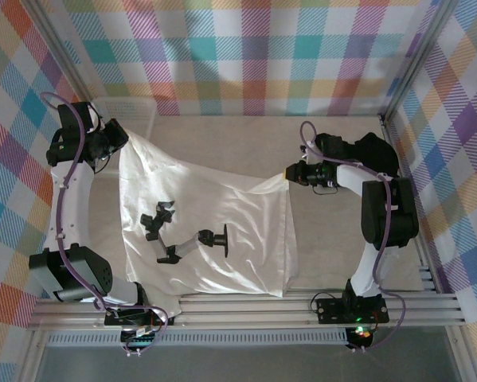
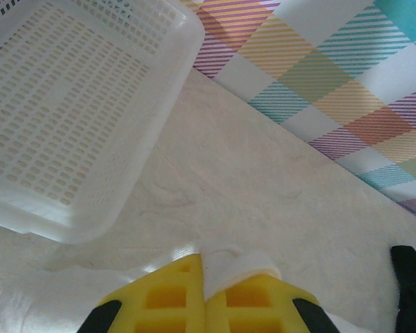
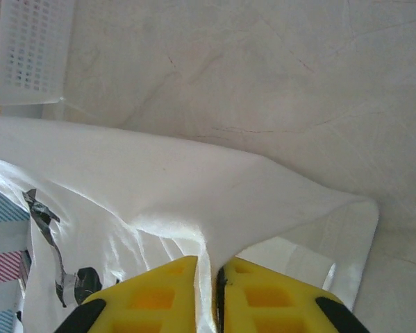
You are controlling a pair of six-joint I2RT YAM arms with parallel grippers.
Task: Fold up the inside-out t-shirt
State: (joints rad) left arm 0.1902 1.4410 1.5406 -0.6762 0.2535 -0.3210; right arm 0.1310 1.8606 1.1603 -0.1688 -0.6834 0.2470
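The white t-shirt (image 1: 246, 211) hangs stretched between both grippers, and its lower part lies on the table toward the near edge. Dark arm-like marks show on the middle of its fabric. At the far left corner, my left gripper (image 1: 115, 145) is shut on the shirt, and a small fold of white cloth (image 2: 237, 268) sticks out between its yellow fingers (image 2: 167, 295). My right gripper (image 1: 291, 173) is slightly open and opening at the shirt's right edge. In the right wrist view the cloth (image 3: 194, 184) runs taut from the jaws of that gripper (image 3: 212, 269).
A white slotted plastic basket (image 1: 130, 109) stands at the far left corner of the table, just beyond the left gripper (image 2: 205, 261); it is also in the left wrist view (image 2: 69, 104) and the right wrist view (image 3: 30, 48). Plaid walls enclose the beige tabletop (image 1: 334, 239).
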